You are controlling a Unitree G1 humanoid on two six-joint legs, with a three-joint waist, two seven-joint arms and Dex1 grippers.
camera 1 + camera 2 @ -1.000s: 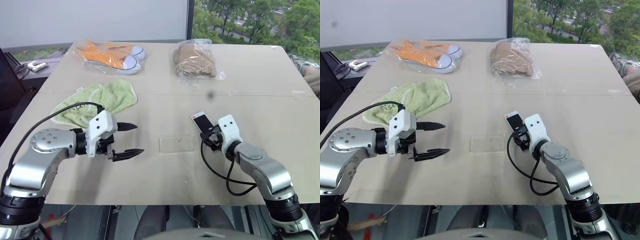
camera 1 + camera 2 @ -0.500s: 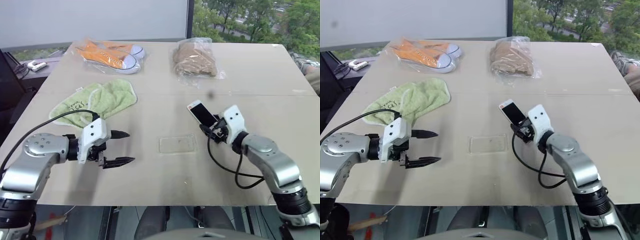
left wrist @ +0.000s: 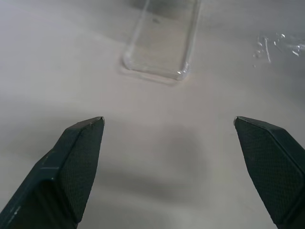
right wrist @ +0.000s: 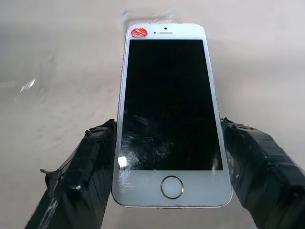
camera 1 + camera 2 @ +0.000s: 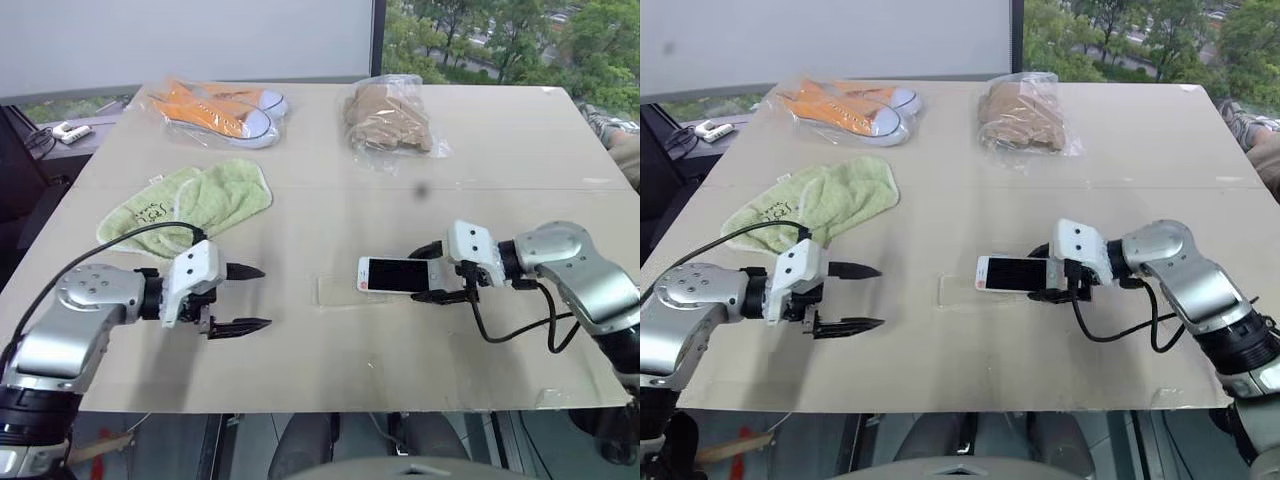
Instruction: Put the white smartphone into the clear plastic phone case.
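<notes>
The white smartphone (image 5: 390, 275) has a black screen facing up and a red sticker at its far end. My right gripper (image 5: 428, 273) is shut on its long edges near the home button (image 4: 171, 187), holding it level above the table. Its free end reaches over the right end of the clear plastic phone case (image 5: 338, 291), which lies flat at mid-table. The case (image 3: 162, 43) also lies ahead of my left gripper (image 5: 264, 297). That gripper stands open and empty just above the table, to the left of the case, its fingers (image 3: 78, 157) wide apart.
Bagged orange sneakers (image 5: 218, 108) and a bag of brown items (image 5: 388, 118) lie at the back. A green towel (image 5: 195, 203) sits behind the left gripper. A small white device (image 5: 70, 130) rests off the far-left corner. The table's front edge (image 5: 330, 405) runs close below both arms.
My right gripper has lifted and rolled, swinging the phone from tilted and pointing away to level and pointing left over the case's end. The left gripper has drifted slightly left and lower.
</notes>
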